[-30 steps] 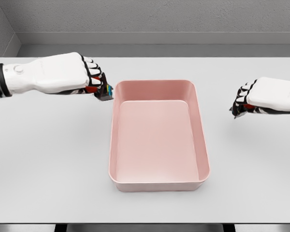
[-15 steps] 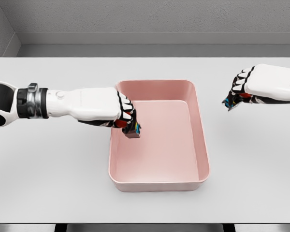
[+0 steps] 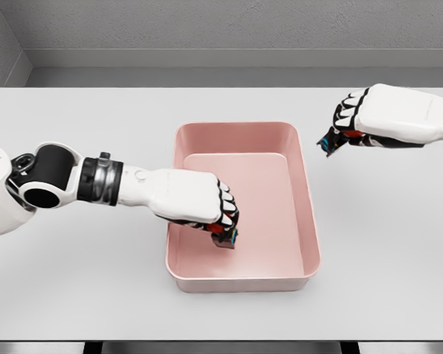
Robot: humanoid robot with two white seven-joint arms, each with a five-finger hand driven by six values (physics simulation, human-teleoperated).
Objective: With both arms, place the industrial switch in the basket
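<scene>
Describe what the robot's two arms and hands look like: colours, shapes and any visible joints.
Both arms have smooth, rounded white shells. The left arm shows a black ring-shaped elbow joint and a black wrist band with metal trim. The left hand and right hand have white backs and white fingers with black joints.

A pale grey table (image 3: 81, 295) spans the scene from left to right. A pink rectangular basket (image 3: 308, 221) rests directly on it, at the middle, slightly toward the near edge.
</scene>
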